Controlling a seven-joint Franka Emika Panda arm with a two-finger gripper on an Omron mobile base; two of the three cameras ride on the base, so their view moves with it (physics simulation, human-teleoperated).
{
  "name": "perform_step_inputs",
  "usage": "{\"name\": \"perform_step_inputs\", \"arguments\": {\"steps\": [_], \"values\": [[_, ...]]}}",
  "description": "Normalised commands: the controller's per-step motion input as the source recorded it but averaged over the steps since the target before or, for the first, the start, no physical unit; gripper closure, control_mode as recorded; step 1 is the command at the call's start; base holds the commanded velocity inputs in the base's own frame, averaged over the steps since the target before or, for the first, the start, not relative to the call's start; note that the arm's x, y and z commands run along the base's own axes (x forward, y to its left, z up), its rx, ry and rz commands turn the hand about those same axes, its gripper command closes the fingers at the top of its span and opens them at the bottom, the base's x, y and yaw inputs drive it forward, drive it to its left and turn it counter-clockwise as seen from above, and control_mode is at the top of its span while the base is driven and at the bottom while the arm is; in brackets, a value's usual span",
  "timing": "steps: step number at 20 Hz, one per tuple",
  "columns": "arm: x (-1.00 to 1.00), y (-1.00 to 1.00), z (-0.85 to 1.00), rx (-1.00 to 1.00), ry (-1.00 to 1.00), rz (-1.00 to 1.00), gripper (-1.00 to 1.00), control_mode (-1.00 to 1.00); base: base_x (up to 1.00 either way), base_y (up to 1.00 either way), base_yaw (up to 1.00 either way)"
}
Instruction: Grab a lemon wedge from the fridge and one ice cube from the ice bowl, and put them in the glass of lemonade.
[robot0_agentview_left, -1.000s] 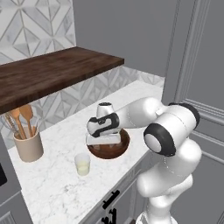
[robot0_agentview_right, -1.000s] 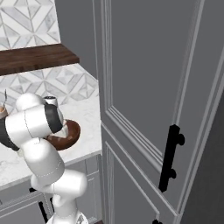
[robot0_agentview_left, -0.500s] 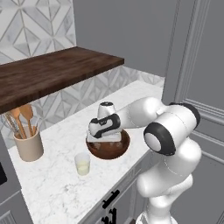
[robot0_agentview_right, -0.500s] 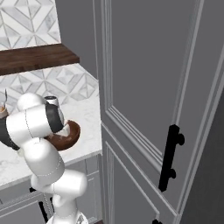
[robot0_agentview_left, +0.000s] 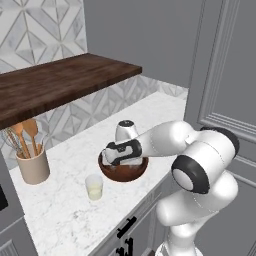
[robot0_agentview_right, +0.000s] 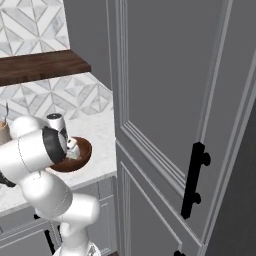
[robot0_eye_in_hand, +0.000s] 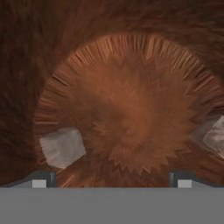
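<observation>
Jaws (robot0_eye_in_hand: 111, 177) are standing wide apart and holding nothing, hanging low inside the ice bowl (robot0_agentview_left: 123, 171) with its brown floor just beneath. In the hand view, one pale ice cube (robot0_eye_in_hand: 62, 147) is lying at eight o'clock, and a second cube (robot0_eye_in_hand: 215, 136) is sitting at three o'clock by the frame edge. On the marble tabletop (robot0_agentview_left: 65, 210), the glass of lemonade (robot0_agentview_left: 94, 187) is standing just beside the bowl at about eight o'clock. Farther back, at ten o'clock, a beige utensil cup (robot0_agentview_left: 33, 167) is holding wooden spoons.
</observation>
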Motion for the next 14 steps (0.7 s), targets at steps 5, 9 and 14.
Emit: {"name": "perform_step_inputs", "arguments": {"steps": [5,9,14], "values": [[0.0,0.09,0.0,0.0,-0.14,0.0,-1.0,-1.0,0.0,0.0,0.0],[0.02,0.16,0.0,0.0,-0.08,0.0,-1.0,-1.0,0.0,0.0,0.0],[0.07,0.01,0.0,0.0,-0.09,0.0,-1.0,-1.0,0.0,0.0,0.0]]}}
